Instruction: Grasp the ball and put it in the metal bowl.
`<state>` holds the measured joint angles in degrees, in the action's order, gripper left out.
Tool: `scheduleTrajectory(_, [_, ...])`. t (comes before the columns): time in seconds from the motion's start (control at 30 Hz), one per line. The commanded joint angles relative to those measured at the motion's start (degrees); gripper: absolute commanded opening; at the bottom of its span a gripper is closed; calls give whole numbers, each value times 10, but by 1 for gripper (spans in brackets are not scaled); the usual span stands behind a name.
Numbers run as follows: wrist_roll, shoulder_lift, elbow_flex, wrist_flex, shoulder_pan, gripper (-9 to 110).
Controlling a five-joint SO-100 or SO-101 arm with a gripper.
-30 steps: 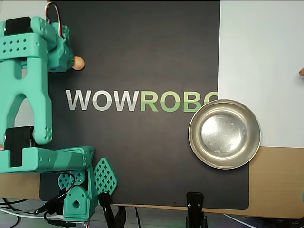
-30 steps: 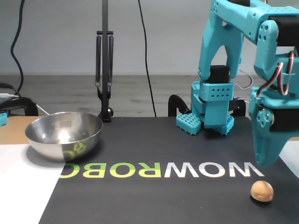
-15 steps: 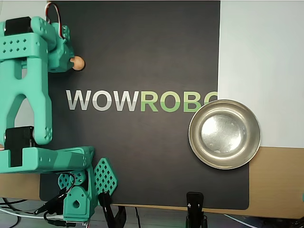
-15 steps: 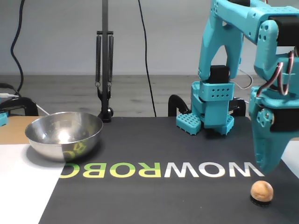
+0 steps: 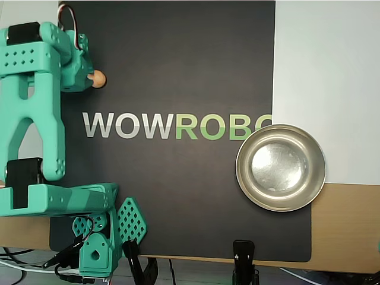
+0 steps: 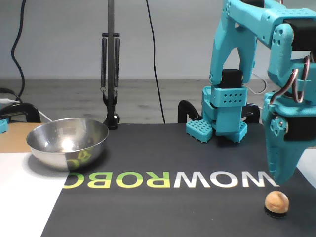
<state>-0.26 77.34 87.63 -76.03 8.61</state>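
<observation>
Claw [image 6: 279,178] hangs just above ball [image 6: 276,201], aperture unclear.

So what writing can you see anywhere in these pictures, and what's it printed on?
"WOWROBO": large letters on the black mat, white then green; in the overhead view the metal bowl covers the last letter, and in the fixed view the word appears upside down.
No other writing shows on the arm, the ball or elsewhere.

The ball [image 6: 276,201] is a small tan, wood-coloured sphere resting on the black mat, at the mat's right end in the fixed view; the metal bowl [image 5: 281,167] is round, shiny, upright and empty, well apart from it.
</observation>
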Motion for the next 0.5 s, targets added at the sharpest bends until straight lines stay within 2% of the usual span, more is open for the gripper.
scheduleTrajectory(0.0, [-3, 11, -1, 3, -5, 18])
scheduleTrajectory(0.47, [-4, 11, 15, 4, -5, 18])
